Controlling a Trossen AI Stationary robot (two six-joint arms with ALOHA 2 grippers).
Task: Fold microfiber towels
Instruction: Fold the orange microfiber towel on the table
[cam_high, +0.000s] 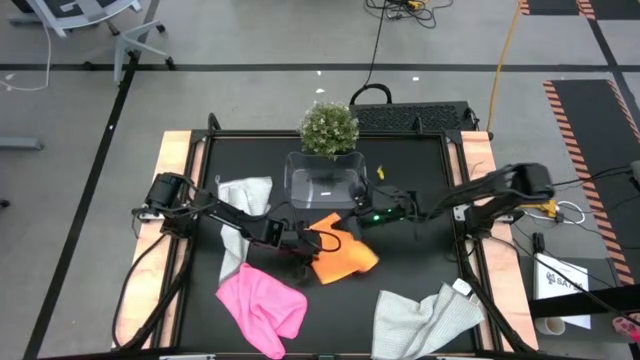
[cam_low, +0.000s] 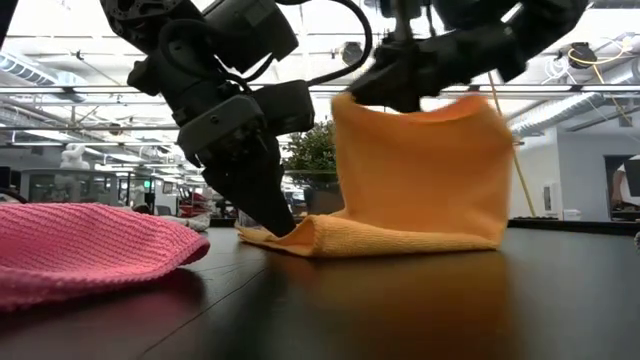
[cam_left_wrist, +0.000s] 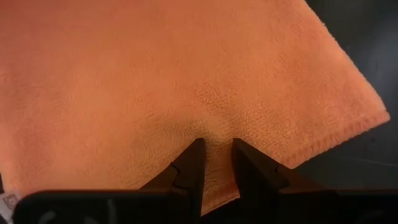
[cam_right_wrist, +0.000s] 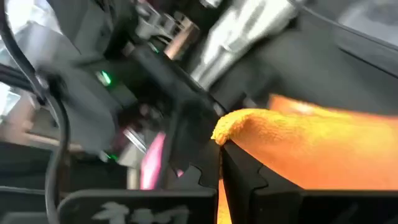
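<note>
The right gripper (cam_right_wrist: 219, 144) is clamped shut on an edge of the orange towel (cam_high: 343, 252) and holds it up off the table (cam_high: 420, 180), so the cloth hangs as a curtain below its fingers; this looks meant to carry the raised edge over and double the towel. The left gripper (cam_left_wrist: 216, 158) is down at the table, fingers a little apart, with a low part of the same towel lying between and just past its fingertips; whether it pinches the cloth or only presses it down I cannot tell; either way it seems to anchor that side so the lift makes a crease rather than dragging the whole cloth.

From the left gripper, the pink towel (cam_high: 262, 305) lies near, on the side away from the plant (cam_high: 329, 128); one grey towel (cam_high: 244, 215) lies beside its arm; the other grey towel (cam_high: 425, 318) lies well apart, beyond the orange one; the clear tub (cam_high: 325, 180) stands just past both grippers.
</note>
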